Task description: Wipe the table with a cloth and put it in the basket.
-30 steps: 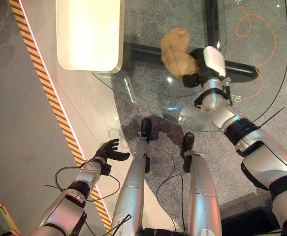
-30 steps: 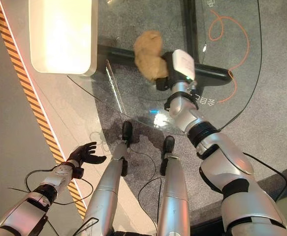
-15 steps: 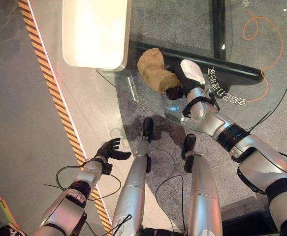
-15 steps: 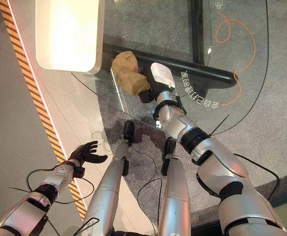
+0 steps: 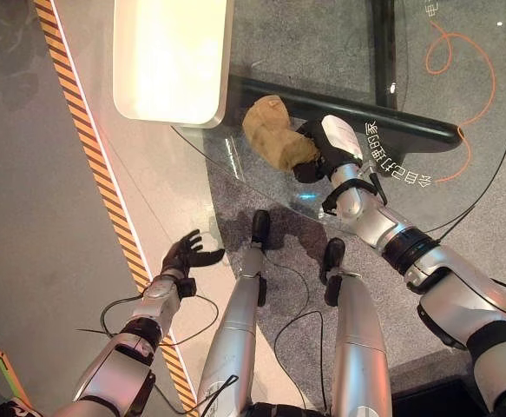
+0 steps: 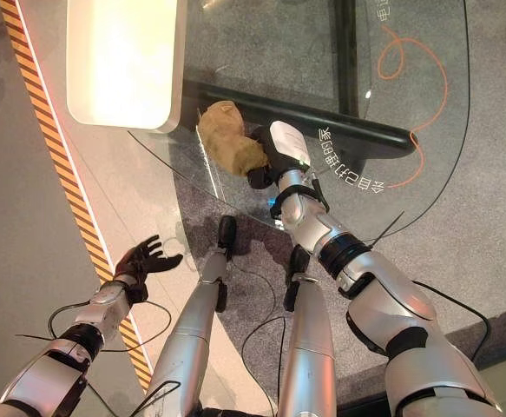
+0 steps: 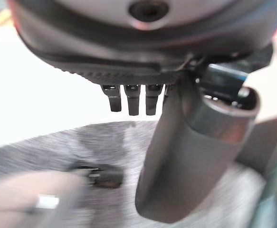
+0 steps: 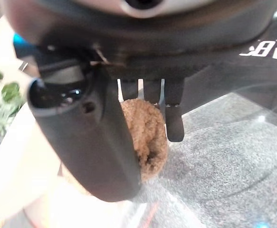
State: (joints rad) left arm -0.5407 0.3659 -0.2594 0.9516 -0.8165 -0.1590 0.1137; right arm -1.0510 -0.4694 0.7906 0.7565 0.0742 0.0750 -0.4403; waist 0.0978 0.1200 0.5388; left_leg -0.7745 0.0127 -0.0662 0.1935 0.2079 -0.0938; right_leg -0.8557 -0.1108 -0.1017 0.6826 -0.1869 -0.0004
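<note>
A crumpled tan cloth (image 5: 274, 139) lies on the glass table (image 5: 322, 52) near its left front rim. My right hand (image 5: 312, 163) is shut on the cloth's right side. In the right wrist view the cloth (image 8: 145, 128) is pinched between the thumb and the curled fingers (image 8: 174, 116). A cream, brightly lit basket (image 5: 170, 56) sits on the table's left edge and close to the cloth. My left hand (image 5: 186, 254) hangs low at the left over the floor, open with its fingers spread.
A black table beam (image 5: 365, 109) runs under the glass behind the cloth. An orange printed line loops on the glass in the table's right part. Orange and black striped tape (image 5: 88, 148) crosses the floor on the left.
My right hand has dragged the cloth leftward across the glass toward the basket, then held about still. My left hand has lifted a little.
</note>
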